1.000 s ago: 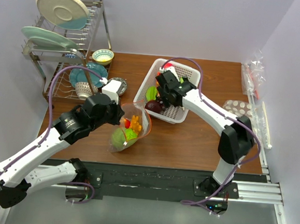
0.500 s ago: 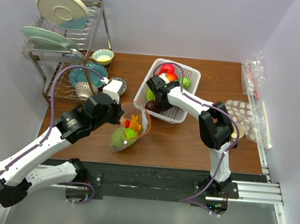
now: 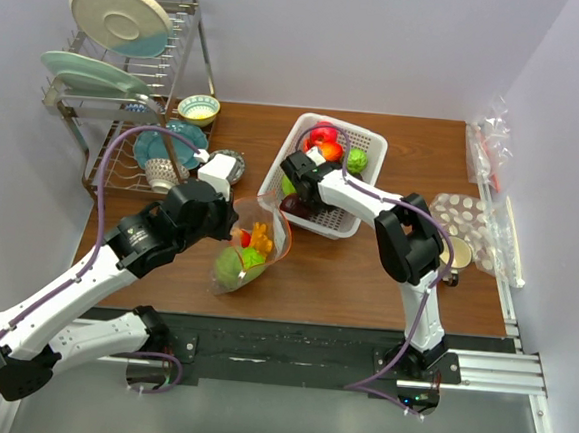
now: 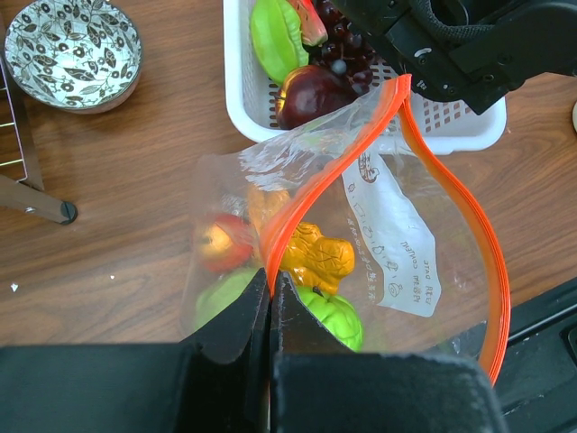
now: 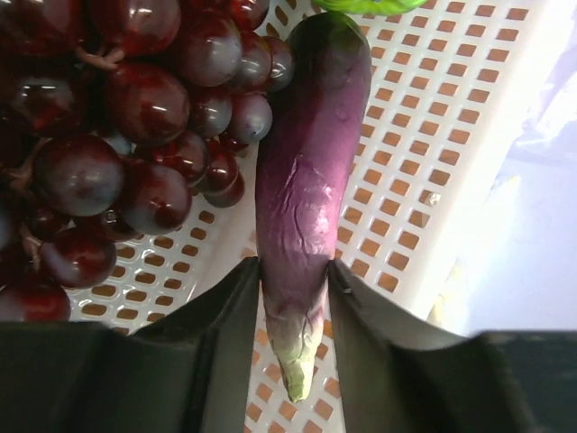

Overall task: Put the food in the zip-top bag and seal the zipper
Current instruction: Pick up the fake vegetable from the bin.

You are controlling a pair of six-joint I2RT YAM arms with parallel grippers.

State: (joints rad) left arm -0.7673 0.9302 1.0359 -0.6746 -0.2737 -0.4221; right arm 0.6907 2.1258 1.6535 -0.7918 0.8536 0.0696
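At the table's left, the left arm reached diagonally forward, its left gripper [image 4: 270, 302] pressed together on the zipper [image 4: 451, 198] of the zip-top bag [image 4: 388, 234], which lay open mid-table. Rightward, the right arm bent sharply over the white basket [image 3: 372, 135], its right gripper [image 5: 293, 298] pinching an eggplant [image 5: 306, 162] beside grapes [image 5: 135, 99].

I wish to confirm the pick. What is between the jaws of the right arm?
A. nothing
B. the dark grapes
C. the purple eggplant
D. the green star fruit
C: in the right wrist view the right jaws press both sides of the purple eggplant at its narrow end, beside the grapes in the white basket.
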